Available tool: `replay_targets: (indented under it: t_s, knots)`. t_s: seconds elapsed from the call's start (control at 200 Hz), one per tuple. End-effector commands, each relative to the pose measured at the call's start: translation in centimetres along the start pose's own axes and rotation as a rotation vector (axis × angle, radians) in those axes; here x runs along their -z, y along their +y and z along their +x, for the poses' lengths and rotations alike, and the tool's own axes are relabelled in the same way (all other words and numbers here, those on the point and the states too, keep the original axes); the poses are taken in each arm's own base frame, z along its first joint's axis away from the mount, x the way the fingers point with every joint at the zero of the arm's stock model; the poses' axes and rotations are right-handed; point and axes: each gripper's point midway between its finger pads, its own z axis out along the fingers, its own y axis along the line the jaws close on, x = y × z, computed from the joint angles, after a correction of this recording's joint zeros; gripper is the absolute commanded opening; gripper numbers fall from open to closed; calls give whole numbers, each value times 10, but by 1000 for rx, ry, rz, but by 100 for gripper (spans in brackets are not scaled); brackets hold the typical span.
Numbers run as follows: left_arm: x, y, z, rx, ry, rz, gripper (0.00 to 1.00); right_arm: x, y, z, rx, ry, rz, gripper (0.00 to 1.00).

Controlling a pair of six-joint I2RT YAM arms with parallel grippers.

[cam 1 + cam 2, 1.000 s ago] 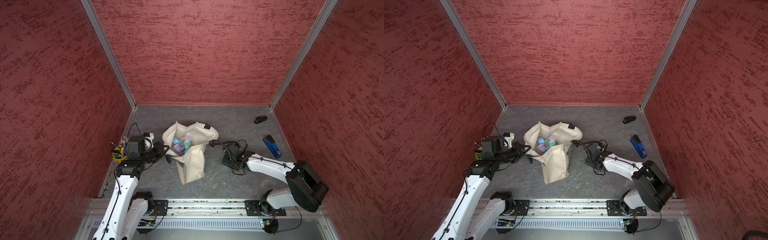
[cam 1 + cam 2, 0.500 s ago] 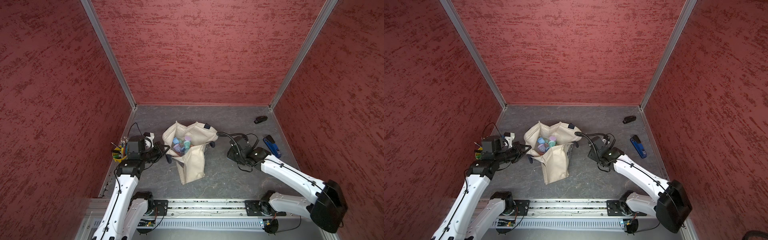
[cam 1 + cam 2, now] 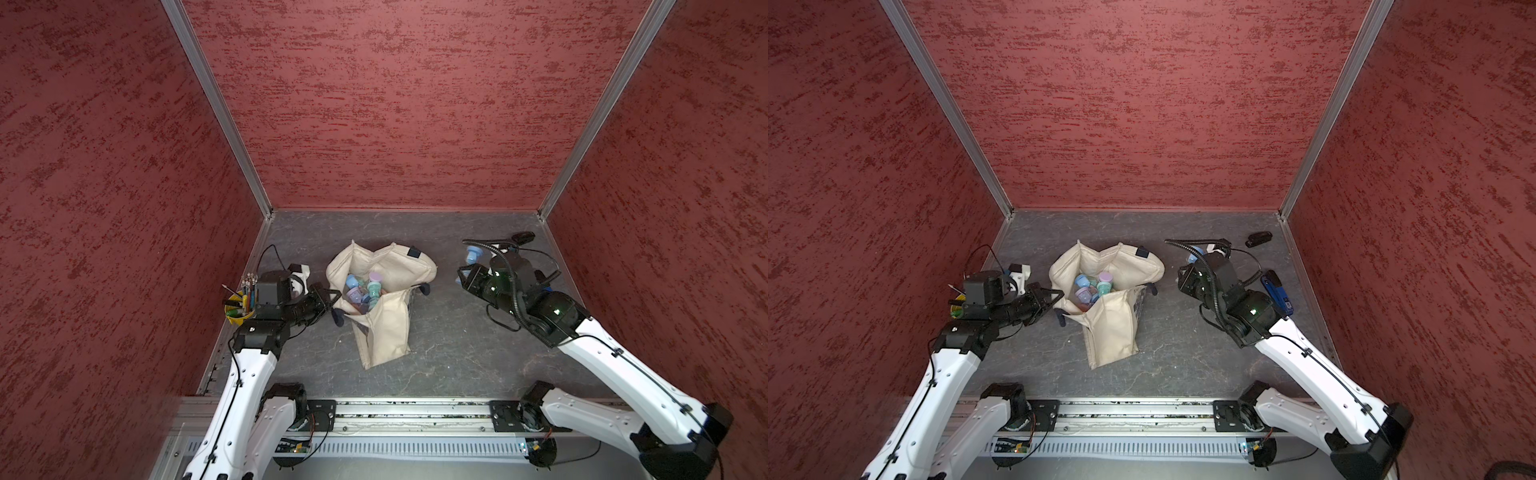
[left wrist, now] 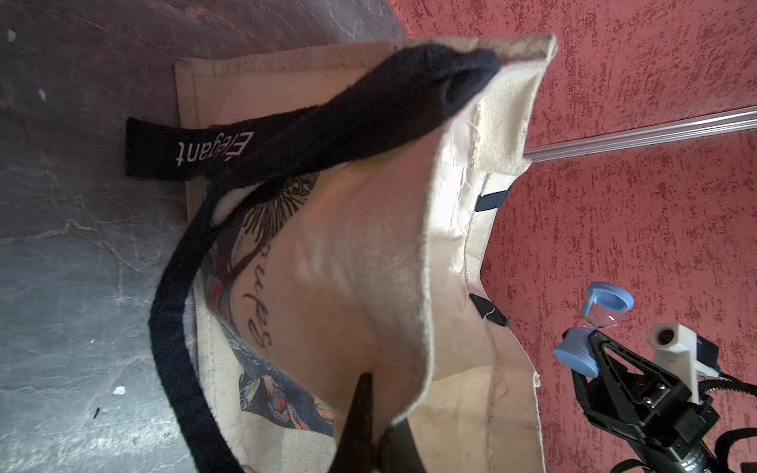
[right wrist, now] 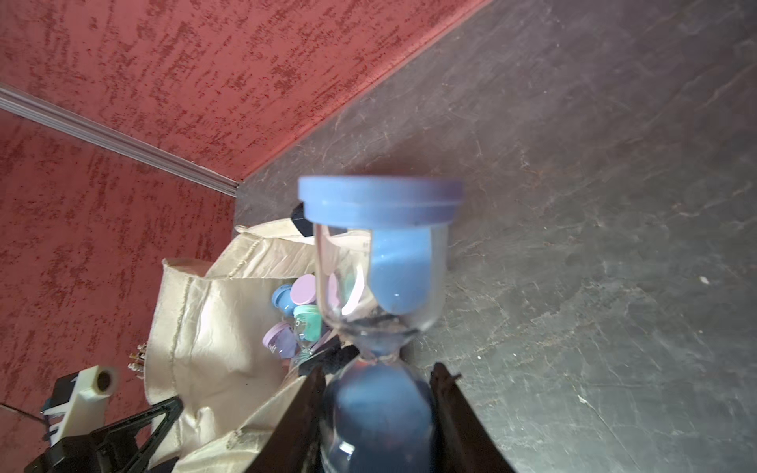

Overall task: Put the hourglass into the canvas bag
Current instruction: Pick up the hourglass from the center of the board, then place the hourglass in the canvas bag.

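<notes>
The right hand is clamped on the blue hourglass, beside the canvas bag and apart from it. The left hand pinches the bag's rim, and the mouth stands open. I judge this to be the carrying step. Next, the hourglass must come over the mouth and be released.

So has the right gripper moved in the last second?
Yes. The right gripper, shut on the blue hourglass, has swung toward the back wall, nearer the small black object.
</notes>
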Motion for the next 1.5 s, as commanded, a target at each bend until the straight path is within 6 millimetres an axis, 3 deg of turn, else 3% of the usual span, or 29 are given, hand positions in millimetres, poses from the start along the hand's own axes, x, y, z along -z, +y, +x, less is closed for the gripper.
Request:
replay_targets:
  t_s: [0.0,0.245,0.406,0.571,0.787,1.142,1.493]
  knots:
    - [1,-10,-1,-23,3,27,0,9,35,-16,34,-48,-119,0]
    - [1,-14,-1,-31,7,27,0,23,85,-22,95,-71,-265,0]
    - [1,-17,0,-42,5,32,0,24,124,-15,164,-63,-338,0]
    - [0,-18,3,-55,10,27,0,8,156,-2,228,-28,-368,0]
    - [2,-21,2,-61,10,27,0,-28,180,16,315,49,-378,0]
    - [2,-23,7,-67,20,33,0,-88,186,55,427,182,-329,0]
    - [2,-21,6,-77,13,19,0,-113,165,105,495,321,-301,0]
